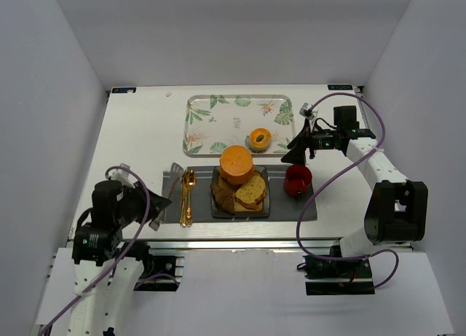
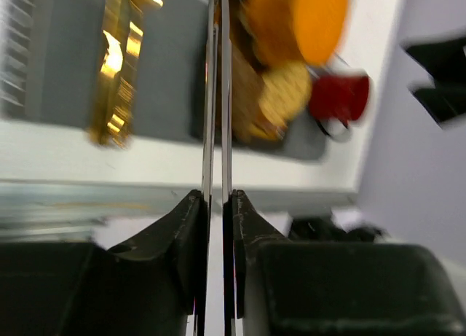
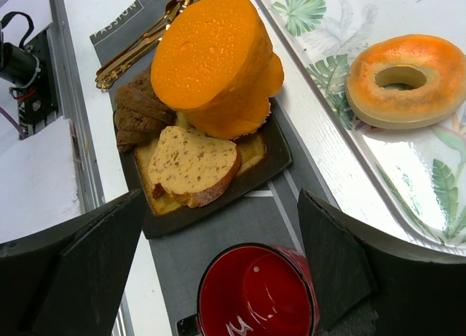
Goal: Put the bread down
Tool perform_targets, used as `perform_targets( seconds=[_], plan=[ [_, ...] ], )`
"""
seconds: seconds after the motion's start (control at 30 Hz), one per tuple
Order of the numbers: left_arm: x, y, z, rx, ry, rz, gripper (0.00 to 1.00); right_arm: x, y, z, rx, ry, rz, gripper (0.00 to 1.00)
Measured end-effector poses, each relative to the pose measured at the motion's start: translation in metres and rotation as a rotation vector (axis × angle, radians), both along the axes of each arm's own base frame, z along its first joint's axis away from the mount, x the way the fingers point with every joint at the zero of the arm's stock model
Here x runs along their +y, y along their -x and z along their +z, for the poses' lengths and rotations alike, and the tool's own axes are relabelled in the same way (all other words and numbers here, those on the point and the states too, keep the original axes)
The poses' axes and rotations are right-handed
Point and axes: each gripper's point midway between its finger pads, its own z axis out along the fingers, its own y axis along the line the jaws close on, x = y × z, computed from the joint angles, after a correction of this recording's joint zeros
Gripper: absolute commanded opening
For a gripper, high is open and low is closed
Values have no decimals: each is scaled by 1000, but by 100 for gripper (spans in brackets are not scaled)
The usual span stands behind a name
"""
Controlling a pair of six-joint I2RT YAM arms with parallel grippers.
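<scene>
my left hand (image 2: 216,205) pinched to a narrow slit, holding a thin metal utensil, arm reaching over the worktop (image 1: 138,132) near edge | my right hand (image 3: 218,270) wide, empty, hovering above red cup (image 3: 256,292) | bread (image 3: 193,165) lying on dark plate (image 3: 273,157) beside orange cake (image 3: 211,63)

Left gripper (image 2: 215,205) jaws nearly touching, holding a thin metal utensil. Gold cutlery (image 2: 116,66) at 11 o'clock; bread (image 2: 285,92), red cup (image 2: 341,97) at 1 o'clock.
</scene>
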Motion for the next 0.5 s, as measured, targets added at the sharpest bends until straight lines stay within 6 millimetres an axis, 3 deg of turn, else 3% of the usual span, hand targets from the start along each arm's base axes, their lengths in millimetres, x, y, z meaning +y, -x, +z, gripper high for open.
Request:
perform_targets(
  seconds=[0.07, 0.17, 0.2, 0.4, 0.5],
  plan=[
    [16, -17, -2, 3, -95, 59, 22, 0, 0, 0, 0, -3, 3, 89],
    [43, -53, -16, 48, -271, 123, 24, 0, 1, 2, -4, -4, 7, 89],
    [51, -67, -24, 78, -320, 133, 15, 0, 0, 4, -9, -3, 10, 89],
    [67, -151, -75, 158, -465, 39, 11, 0, -4, 20, -85, 9, 42, 89],
    [83, -186, -76, 117, -593, 5, 10, -1, -1, 23, -110, 17, 55, 89]
  ],
)
